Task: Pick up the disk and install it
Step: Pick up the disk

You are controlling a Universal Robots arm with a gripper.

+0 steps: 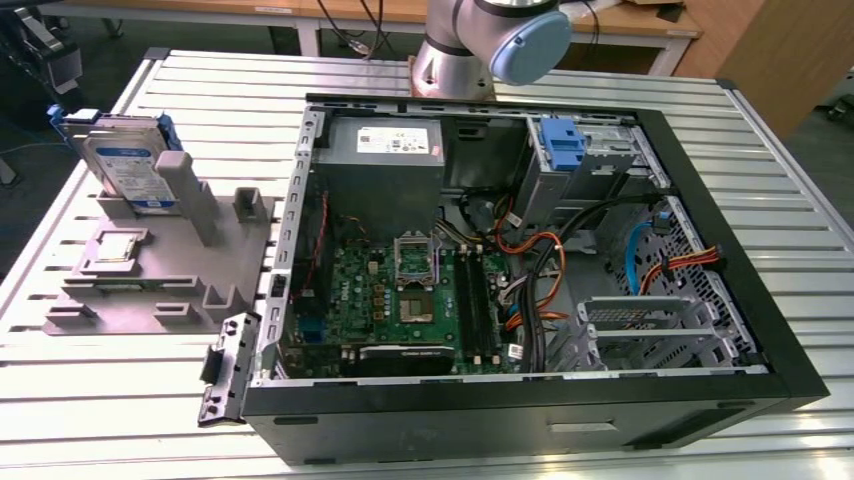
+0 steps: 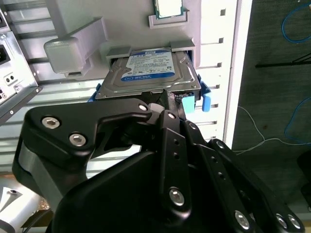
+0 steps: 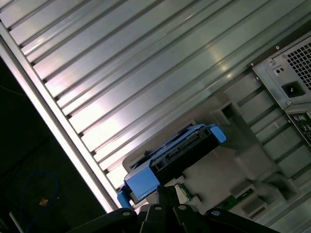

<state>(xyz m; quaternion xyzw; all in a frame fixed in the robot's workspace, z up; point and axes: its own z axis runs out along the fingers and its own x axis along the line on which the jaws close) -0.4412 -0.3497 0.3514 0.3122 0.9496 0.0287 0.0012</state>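
The disk (image 1: 127, 165) has not been picked up. In the exterior view it stands on edge, leaning a little, in a slot of the grey fixture (image 1: 160, 295) on the slatted bench (image 1: 240, 75), at the exterior view's left of the open computer case (image 1: 534, 405). A grey post (image 1: 183, 190) of the fixture rises just in front of it, and the small square chip (image 1: 118, 246) lies in a pocket nearer the camera. That view also takes in the arm (image 1: 481, 40) behind the case and a blue bracket (image 1: 561, 145) mounted inside it.

The second wrist view gives what the exterior view cannot: the disk's label face (image 2: 150, 73), white and blue, with the blue carrier frame (image 2: 206, 102) at its corner. The black gripper (image 2: 160, 108) fills the foreground, its tip lined up with the drive's edge.

The first wrist view looks at the disk edge-on (image 3: 175, 154) — a dark slab wrapped in blue plastic, seated in the fixture (image 3: 218, 170), with bare bench slats (image 3: 121, 63) beyond. Here the fingers (image 3: 160, 194) lie drawn together side by side with nothing between them — whether they touch the disk cannot be told.
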